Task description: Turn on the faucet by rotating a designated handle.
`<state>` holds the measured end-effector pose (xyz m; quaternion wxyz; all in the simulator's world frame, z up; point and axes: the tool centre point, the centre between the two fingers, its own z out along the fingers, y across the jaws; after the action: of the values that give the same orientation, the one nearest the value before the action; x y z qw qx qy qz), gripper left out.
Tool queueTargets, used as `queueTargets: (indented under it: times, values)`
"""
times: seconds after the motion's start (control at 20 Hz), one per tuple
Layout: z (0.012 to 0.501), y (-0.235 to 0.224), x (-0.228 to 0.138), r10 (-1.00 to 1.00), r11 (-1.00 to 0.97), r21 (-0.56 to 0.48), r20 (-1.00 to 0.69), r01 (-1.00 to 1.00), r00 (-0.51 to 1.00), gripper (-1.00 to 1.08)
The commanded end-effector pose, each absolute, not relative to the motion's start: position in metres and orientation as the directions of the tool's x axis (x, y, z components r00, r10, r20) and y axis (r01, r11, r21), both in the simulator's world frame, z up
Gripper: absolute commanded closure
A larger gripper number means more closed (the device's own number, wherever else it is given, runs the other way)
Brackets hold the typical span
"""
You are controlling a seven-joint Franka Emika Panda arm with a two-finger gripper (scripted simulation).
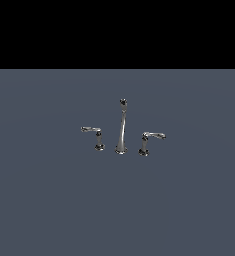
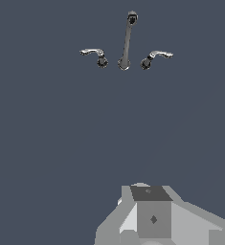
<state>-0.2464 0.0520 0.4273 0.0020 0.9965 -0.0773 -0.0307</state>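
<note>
The faucet [image 1: 121, 127] is a small chrome three-piece set on a flat grey surface, with a tall thin spout [image 2: 127, 40] in the middle. The designated handle [image 1: 92, 131] stands on the exterior view's left, its lever arm pointing left from a short post; the wrist view shows the designated handle [image 2: 95, 53] too. Its twin handle [image 1: 150, 138] points right. Only the wrist view shows my gripper [image 2: 150, 192], as a grey blocky shape far from the faucet and touching nothing. Its fingers cannot be told apart.
The grey surface [image 1: 49, 200] spreads flat on every side of the faucet. A black band fills the top of the exterior view. Neither the arm nor the gripper appears in the exterior view.
</note>
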Motion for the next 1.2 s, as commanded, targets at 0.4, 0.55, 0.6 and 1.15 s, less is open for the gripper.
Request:
queueTargets:
  times: [0.4, 0.55, 0.6, 1.15]
  values:
    - [0.378, 0.09, -0.218, -0.375, -0.927, 0.012, -0.054, -0.375, 0.925, 1.08]
    - [0.363, 0.1, -0.208, -0.436, -0.9, 0.013, -0.052, -0.436, 0.898, 1.08]
    - [0.358, 0.103, -0.204, -0.456, -0.89, 0.013, -0.052, -0.456, 0.889, 1.08]
    - [0.307, 0.132, -0.161, -0.653, -0.757, 0.012, -0.045, -0.654, 0.756, 1.08]
